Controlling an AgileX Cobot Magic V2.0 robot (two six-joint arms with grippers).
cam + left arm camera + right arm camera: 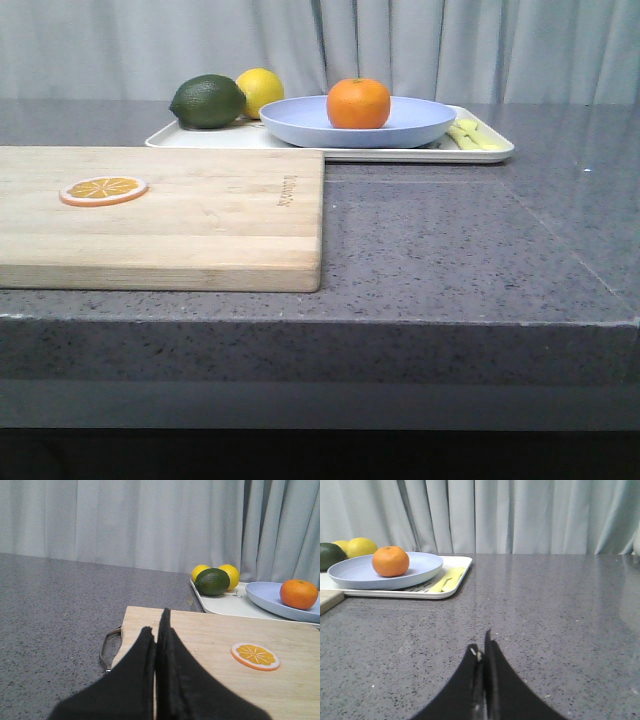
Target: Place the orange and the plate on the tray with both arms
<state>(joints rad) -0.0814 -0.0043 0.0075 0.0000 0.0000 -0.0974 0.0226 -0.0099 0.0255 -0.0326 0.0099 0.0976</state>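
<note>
Front view: the orange (358, 103) sits in the plate (300, 122) on the tray (496, 152) at the worktop's far edge.

Left wrist view: left gripper (158, 635) closed, empty, over the cutting board (210, 645).

Right wrist view: right gripper (482, 652) closed, empty, above bare worktop (560, 610).

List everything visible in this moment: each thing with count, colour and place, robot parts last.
Tray: 1, cream-white, far centre of table.
Plate: 1, lavender-blue, on tray.
Orange: 1, orange, on plate.
Lemons: 2, yellow, tray's left end.
Lime: 1, dark green, before the lemons.
Yellow-green utensils: pale, tray's right end.
Cutting board: 1, wooden, near left.
Orange slice: 1, on board.
Left gripper: black, shut, over board.
Right gripper: black, shut, over bare table.
</note>
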